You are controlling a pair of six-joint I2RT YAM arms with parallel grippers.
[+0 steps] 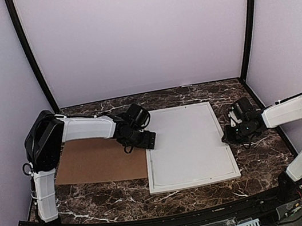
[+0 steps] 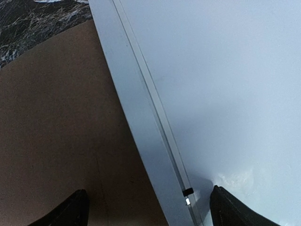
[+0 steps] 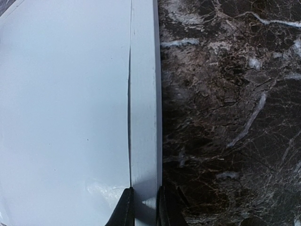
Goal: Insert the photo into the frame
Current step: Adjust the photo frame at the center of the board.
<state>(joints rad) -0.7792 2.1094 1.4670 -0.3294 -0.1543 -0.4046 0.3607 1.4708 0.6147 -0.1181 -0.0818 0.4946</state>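
The frame [image 1: 194, 182] lies flat on the marble table, a thin white border around a plain white sheet [image 1: 186, 142]. The photo's printed side shows in no view, and I cannot tell whether the white sheet is its back. My left gripper [image 1: 147, 140] is open and straddles the frame's left border [image 2: 136, 117], one finger over the brown board and one over the white sheet [image 2: 225, 84]. My right gripper [image 1: 227, 134] is shut on the frame's right border [image 3: 145, 117], with the fingertips [image 3: 124, 212] on either side of it.
A plain brown backing board [image 1: 98, 161] lies left of the frame, partly under the left arm, and also shows in the left wrist view [image 2: 56, 132]. A small black tab [image 2: 187, 191] sits on the frame's inner edge. Bare marble [image 3: 225, 117] lies right of the frame.
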